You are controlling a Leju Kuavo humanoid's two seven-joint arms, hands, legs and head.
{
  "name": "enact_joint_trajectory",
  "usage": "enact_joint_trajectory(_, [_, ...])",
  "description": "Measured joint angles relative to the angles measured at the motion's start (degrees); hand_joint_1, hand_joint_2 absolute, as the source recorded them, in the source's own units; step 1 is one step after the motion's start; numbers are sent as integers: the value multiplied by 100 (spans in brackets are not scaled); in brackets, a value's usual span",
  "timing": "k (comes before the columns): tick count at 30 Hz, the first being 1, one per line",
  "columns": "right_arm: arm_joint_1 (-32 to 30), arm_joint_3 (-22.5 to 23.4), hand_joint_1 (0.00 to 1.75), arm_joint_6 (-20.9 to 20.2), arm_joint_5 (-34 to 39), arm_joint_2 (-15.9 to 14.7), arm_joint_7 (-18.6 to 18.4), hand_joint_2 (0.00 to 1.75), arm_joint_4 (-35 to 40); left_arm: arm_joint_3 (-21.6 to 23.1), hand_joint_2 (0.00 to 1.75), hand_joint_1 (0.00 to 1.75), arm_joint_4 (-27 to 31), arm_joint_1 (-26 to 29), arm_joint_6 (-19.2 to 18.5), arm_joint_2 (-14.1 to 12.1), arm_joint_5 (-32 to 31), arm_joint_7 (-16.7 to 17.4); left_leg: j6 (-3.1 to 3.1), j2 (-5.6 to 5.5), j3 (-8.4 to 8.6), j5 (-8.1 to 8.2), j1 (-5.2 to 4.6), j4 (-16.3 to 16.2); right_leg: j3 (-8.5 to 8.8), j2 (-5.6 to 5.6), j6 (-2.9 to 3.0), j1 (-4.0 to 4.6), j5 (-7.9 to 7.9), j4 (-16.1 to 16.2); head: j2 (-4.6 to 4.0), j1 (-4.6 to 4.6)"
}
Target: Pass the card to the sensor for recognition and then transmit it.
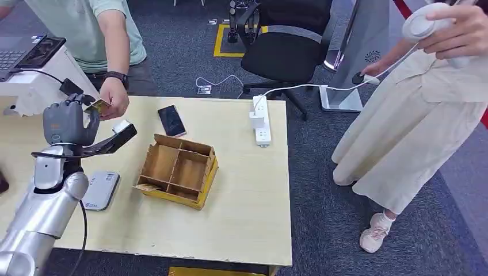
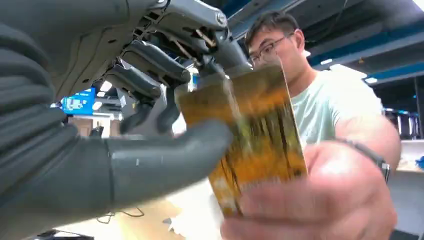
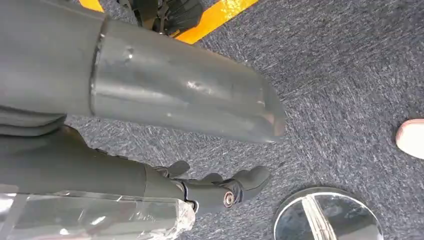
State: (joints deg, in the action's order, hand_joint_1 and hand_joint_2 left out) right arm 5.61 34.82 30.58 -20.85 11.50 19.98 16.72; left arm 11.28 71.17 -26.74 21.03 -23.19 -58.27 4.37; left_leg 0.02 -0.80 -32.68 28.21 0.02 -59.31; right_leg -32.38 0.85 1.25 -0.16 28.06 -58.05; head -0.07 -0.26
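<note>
Handover is the step in progress: the left robot hand (image 1: 68, 122) is raised above the worktop (image 1: 241, 190) with the card (image 2: 250, 135) pinched between its thumb and fingers, and the left wrist view shows the orange-yellow card standing roughly on edge so that its free end sticks out of the grip. That free end is what the person's hand (image 1: 113, 98) has taken hold of, reaching in from beyond the worktop, so both hold the card at once. The sensor (image 1: 100, 189), a pale flat reader, lies on the worktop just beside the robot's left forearm, on the near side of the raised robot hand; judging by that, recognition looks done and passing on is what remains. Beyond the sensor, toward the worktop's middle, sits a wooden divided box (image 1: 178, 170), and past it, further from the robot, a dark phone (image 1: 171, 120) lies flat. The right robot hand (image 3: 215, 187) hangs low over the grey carpet, holding nothing, fingers loosely curled but apart, presumably parked out of the way.
</note>
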Motion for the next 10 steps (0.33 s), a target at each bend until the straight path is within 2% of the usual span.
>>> enact_joint_trajectory(2, [-1, 0, 0, 4, -6, 0, 0, 0, 0, 0, 175, 0, 35, 7, 11, 22, 30, -41, 0, 0, 0, 0, 0, 0, 0, 0, 0, 0, 0, 0, 2, 2])
enact_joint_trajectory(3, [-2, 0, 0, 4, -7, 0, -2, 0, 0, 0, 0, 0, 48, 8, 13, 35, 46, -70, 0, 0, 0, 0, 0, 0, 0, 0, 0, 0, 0, 0, 2, 0])
enact_joint_trajectory(10, [-3, 0, 0, 11, -39, 0, 0, 0, 0, -2, 0, 0, 208, 120, 68, 39, 61, -59, 0, 0, 0, 0, 0, 1, 1, 0, 0, 0, 0, -1, 0, 0])
